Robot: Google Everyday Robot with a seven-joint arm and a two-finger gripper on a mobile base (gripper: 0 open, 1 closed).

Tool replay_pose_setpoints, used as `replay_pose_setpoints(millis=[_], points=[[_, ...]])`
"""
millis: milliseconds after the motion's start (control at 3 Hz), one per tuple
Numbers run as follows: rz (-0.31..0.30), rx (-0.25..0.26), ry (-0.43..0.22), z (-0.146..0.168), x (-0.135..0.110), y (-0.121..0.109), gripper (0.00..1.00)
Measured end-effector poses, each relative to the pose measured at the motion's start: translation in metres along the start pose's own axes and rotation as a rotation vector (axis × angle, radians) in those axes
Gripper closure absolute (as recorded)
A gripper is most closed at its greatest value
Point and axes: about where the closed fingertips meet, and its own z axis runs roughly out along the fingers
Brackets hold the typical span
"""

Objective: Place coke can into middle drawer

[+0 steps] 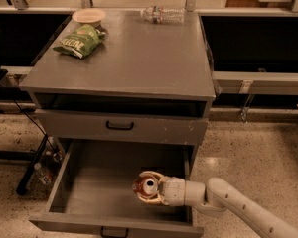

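The coke can [148,186], red with a silver top, is tilted so its top faces the camera, low inside the middle drawer [97,185]. That grey drawer is pulled far out, its flat tray exposed. My gripper [147,187] reaches in from the right on a white arm, and its pale fingers [150,174] wrap above and below the can, shut on it. The can sits in the tray's right front part, close to the drawer floor; whether it touches the floor cannot be seen.
The upper drawer [120,126] above is closed. A green chip bag [79,39], a tan bowl [88,16] and a clear water bottle [161,14] lie on the cabinet top. Black cables and a stand [32,170] are on the floor at left.
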Motion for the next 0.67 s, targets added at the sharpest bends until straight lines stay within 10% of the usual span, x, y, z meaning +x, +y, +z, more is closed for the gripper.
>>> replay_pose_setpoints(millis=[667], points=[[-0.059, 0.03, 0.049, 0.0006, -0.0004, -0.0005, 1.0]])
